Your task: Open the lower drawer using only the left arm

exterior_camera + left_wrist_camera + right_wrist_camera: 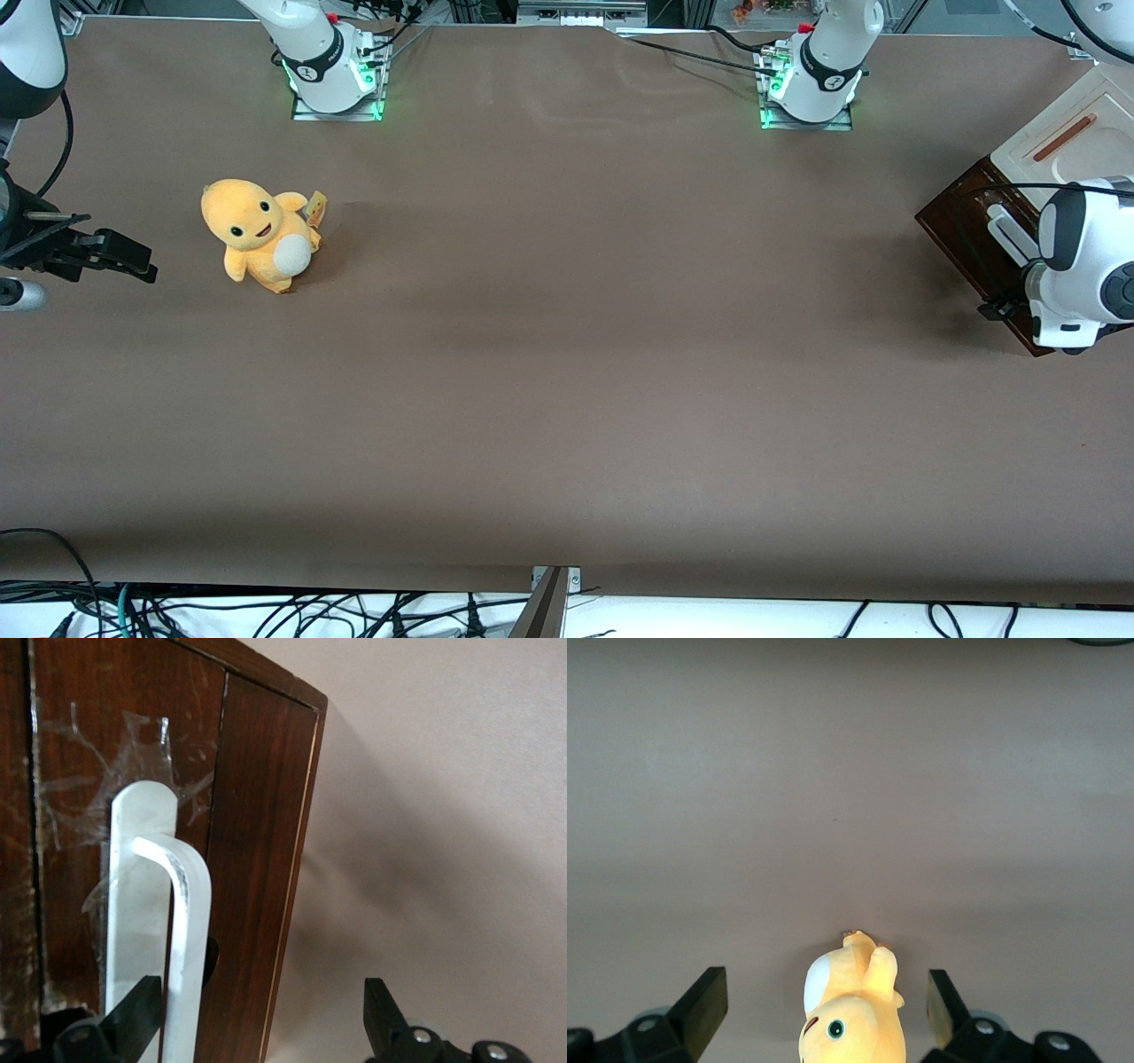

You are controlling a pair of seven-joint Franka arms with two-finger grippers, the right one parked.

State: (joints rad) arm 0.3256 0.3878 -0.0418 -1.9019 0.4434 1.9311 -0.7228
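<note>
The small cabinet stands at the working arm's end of the table, with its cream top panel showing. The left arm hangs in front of its dark wood front and covers part of it. In the left wrist view the lower drawer's dark brown front fills much of the frame, carrying the white bar handle. My gripper is open and close to the front. One fingertip sits just outside the handle, the other over bare table past the cabinet's edge. Nothing is gripped.
A yellow plush toy sits on the brown table toward the parked arm's end, also seen in the right wrist view. The two arm bases stand along the table edge farthest from the front camera.
</note>
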